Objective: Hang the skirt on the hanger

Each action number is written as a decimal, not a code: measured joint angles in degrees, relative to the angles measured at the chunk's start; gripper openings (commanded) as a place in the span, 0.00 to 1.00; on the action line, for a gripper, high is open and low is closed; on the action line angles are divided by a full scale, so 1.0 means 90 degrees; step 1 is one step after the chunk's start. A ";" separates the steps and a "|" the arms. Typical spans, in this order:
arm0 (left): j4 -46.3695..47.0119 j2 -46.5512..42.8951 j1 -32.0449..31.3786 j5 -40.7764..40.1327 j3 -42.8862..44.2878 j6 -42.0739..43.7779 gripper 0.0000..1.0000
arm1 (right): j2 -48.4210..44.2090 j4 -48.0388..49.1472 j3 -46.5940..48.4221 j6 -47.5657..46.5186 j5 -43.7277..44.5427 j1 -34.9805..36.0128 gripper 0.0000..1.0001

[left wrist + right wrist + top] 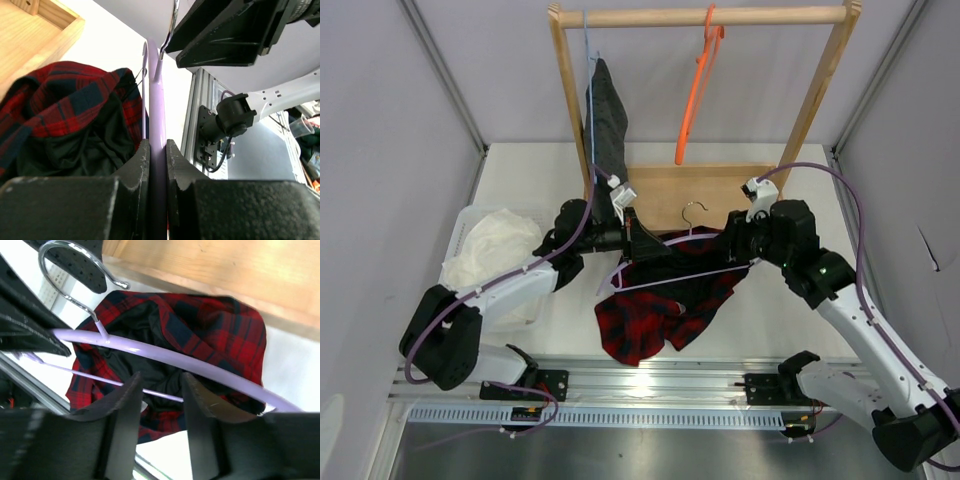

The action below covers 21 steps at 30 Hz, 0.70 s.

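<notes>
The lilac hanger (685,270) lies tilted above the table's middle, its metal hook (695,210) pointing back. The red-and-black plaid skirt (660,305) lies in a heap below it. My left gripper (645,243) is shut on the hanger's left shoulder; in the left wrist view (157,150) the lilac bar (159,100) runs between the closed jaws, with the skirt (65,100) to the left. My right gripper (735,247) is open at the hanger's right end. In the right wrist view (160,385) its jaws stand apart and empty just before the hanger (165,357) and skirt (215,335).
A wooden rack (705,15) stands at the back with an orange hanger (695,95) and a dark grey garment (608,115) on a light blue hanger. Its wooden base (700,190) lies just behind the grippers. A white cloth (495,245) fills a basket at left. A metal rail (660,380) runs along the front.
</notes>
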 measured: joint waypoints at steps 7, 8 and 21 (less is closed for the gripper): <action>-0.0398 0.0039 0.0075 0.0313 0.0274 0.0340 0.00 | -0.0231 0.0474 -0.0085 -0.0381 -0.0602 -0.0627 0.68; -0.0454 0.0039 0.0075 0.0338 0.0274 0.0372 0.00 | -0.0282 0.0464 -0.0049 -0.0437 -0.0845 -0.0838 0.65; -0.0695 0.0136 0.0338 0.0797 0.0444 0.0529 0.00 | 0.2744 -0.0294 0.2050 -0.1967 -0.5544 -0.2353 0.54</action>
